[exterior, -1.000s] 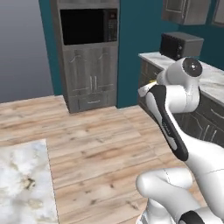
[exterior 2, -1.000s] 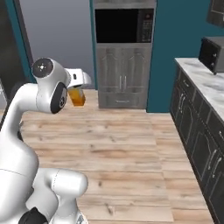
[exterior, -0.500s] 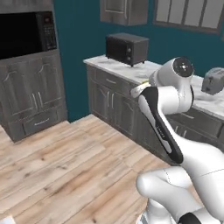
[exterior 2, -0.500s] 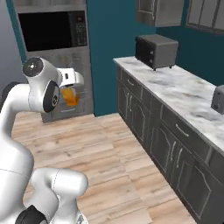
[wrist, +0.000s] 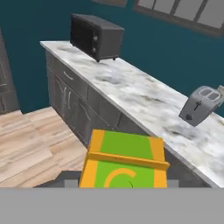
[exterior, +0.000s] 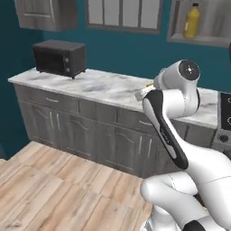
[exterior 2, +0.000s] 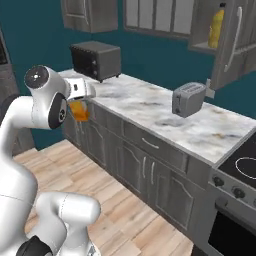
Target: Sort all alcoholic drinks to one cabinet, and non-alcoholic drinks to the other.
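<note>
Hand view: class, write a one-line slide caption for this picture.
Gripper carries an orange-and-green drink carton toward a marble counter holding a toaster oven and a toaster.

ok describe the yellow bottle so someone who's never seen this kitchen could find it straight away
Start at the long marble counter and look up to the open upper cabinet above its stove end. The yellow bottle stands upright on the shelf there, seen beside the open cabinet door. It is the one bright yellow thing up high; the toaster and toaster oven below are grey and black.
</note>
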Motion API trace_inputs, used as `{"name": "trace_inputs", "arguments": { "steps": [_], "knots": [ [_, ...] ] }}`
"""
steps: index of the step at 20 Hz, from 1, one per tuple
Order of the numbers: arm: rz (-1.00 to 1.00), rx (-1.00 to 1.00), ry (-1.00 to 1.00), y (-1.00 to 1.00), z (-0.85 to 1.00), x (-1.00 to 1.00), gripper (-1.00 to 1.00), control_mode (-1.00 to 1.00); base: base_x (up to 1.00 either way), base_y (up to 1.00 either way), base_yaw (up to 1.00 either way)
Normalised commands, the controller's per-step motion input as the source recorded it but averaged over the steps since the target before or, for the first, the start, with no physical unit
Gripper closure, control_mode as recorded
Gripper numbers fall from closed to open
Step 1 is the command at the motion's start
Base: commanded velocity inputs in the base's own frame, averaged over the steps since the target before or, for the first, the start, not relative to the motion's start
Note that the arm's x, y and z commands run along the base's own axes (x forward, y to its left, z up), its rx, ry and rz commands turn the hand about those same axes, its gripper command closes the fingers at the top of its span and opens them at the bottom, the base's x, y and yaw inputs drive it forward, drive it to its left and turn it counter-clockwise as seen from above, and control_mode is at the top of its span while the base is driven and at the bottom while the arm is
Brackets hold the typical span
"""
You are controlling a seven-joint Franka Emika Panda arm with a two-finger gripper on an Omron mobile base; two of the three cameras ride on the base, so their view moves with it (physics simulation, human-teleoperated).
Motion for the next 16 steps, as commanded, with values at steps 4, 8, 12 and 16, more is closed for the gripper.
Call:
{"name": "trace_inputs", "arguments": {
  "steps": [4,8,12,16],
  "knots": [
    [0.00,0.00,0.00,0.00,0.00,0.00,1.00,1.00,0.99,0.00,-0.56],
    [0.00,0.00,0.00,0.00,0.00,0.00,1.00,1.00,1.00,0.00,-0.49],
    [0.00,0.00,0.00,0.00,0.00,0.00,1.00,1.00,0.89,0.06,-0.42],
    [0.00,0.00,0.00,0.00,0.00,0.00,1.00,1.00,0.47,0.14,-0.38]
  ]
}}
